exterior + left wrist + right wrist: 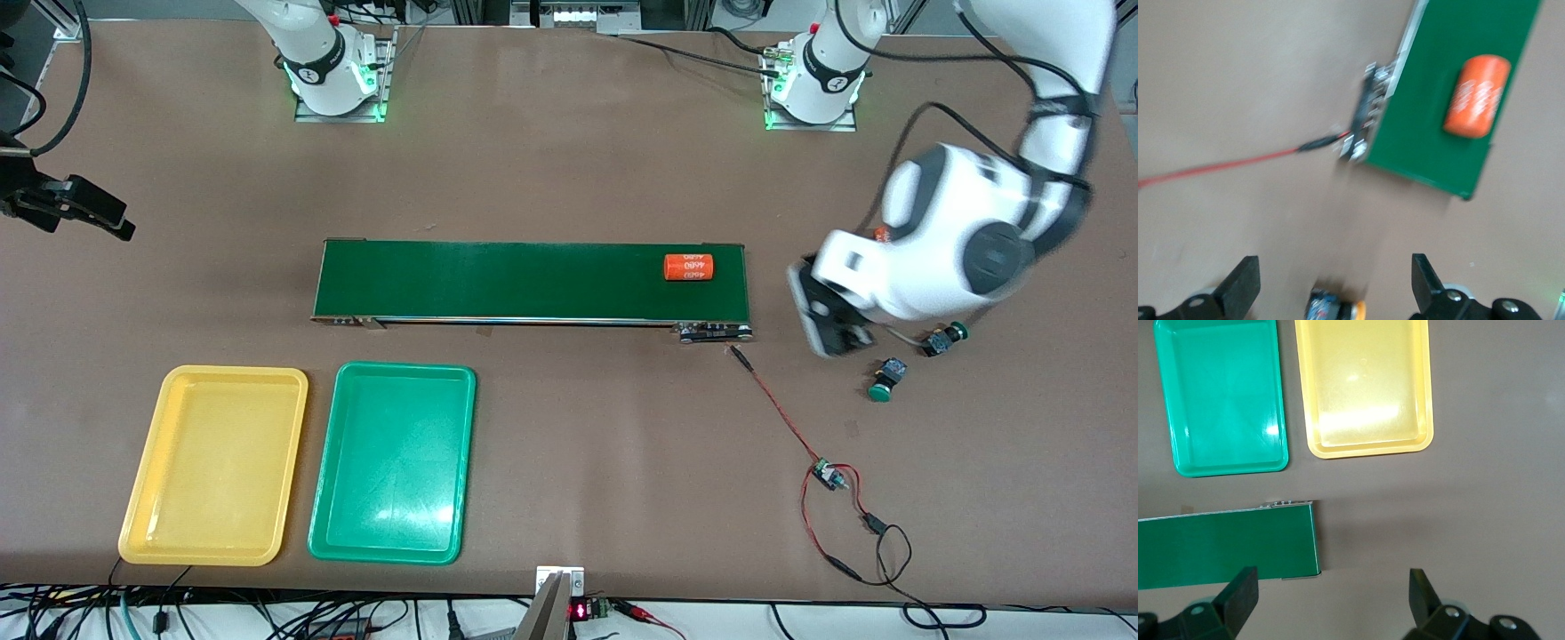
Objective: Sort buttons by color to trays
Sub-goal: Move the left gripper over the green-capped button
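At the left arm's end of the table, the left gripper (1331, 283) hangs with jaws apart over a yellow-capped button (1335, 311), near two green-capped buttons (885, 380); both trays (140, 498) hold nothing. The pick-up step appears in hand: next, descend and close. The right gripper (1331, 600) waits, jaws apart, over the conveyor belt's (1225, 543) end.

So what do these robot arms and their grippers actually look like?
Both arms are glossy white with dark grey joint bands, standing on metal base plates lit green. Black cables run along the left arm. The left gripper and right gripper each have two black wedge-shaped fingers on a black body with round silver screws.
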{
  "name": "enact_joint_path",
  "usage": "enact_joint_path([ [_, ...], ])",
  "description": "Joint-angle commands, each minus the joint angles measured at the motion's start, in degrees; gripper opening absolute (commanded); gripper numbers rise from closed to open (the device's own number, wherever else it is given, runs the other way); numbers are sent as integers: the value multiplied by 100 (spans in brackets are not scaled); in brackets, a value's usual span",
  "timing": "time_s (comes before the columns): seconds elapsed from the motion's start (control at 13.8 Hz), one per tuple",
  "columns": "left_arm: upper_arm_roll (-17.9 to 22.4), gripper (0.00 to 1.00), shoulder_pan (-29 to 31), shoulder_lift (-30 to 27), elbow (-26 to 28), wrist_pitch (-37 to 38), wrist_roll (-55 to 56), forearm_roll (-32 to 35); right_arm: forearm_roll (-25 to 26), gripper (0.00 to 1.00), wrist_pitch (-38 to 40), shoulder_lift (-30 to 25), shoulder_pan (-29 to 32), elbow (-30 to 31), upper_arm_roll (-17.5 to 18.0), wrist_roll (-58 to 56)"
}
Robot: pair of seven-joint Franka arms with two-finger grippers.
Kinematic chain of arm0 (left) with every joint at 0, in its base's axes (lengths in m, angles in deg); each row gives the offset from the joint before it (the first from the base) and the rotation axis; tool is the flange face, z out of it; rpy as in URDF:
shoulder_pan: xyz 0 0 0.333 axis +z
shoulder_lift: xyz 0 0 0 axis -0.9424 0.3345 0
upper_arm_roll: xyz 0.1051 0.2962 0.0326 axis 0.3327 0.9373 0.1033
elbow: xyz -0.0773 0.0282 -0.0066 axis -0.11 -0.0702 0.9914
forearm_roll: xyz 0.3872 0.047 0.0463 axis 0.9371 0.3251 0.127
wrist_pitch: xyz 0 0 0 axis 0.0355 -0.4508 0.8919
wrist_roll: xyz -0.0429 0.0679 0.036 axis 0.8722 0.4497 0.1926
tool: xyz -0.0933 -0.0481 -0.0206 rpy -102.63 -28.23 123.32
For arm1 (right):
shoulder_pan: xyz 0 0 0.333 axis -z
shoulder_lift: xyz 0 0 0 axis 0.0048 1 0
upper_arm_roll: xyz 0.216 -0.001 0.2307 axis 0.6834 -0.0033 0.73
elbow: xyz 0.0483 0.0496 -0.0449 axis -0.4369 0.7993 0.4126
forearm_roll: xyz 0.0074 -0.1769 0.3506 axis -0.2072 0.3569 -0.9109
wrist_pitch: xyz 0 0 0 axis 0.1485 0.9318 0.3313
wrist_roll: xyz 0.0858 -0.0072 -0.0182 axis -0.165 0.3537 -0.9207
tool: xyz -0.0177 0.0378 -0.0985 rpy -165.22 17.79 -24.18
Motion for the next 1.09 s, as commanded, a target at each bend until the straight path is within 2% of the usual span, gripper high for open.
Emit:
enact_joint_path([
  [0.0, -36, 100, 65, 458, -523, 134, 46, 80, -93, 100, 71, -32, 7, -21, -7, -40],
  [0.15, -27, 100, 82, 519, -681, 125, 38, 816, -102, 100, 71, -32, 7, -21, -7, -31],
  [0.22, -9, 100, 143, 676, -925, 134, 20, 1107, -102, 100, 71, -32, 7, -21, -7, -40],
  [0.29, -18, 100, 248, 747, -1102, 151, 38, 1075, -102, 100, 71, -32, 7, -21, -7, -40],
  [0.65, -9, 100, 732, 958, -1139, 134, 178, 1014, -119, 100, 62, -24, 7, -21, -7, -40],
  [0.8, -9, 100, 995, 1142, -1113, 107, 720, 1014, -119, 100, 62, -24, -1, -21, 2, -40],
  [1.02, 17, 100, 1198, 1258, -876, 107, 2116, 1005, -119, 100, 62, -24, -10, -21, 2, -40],
])
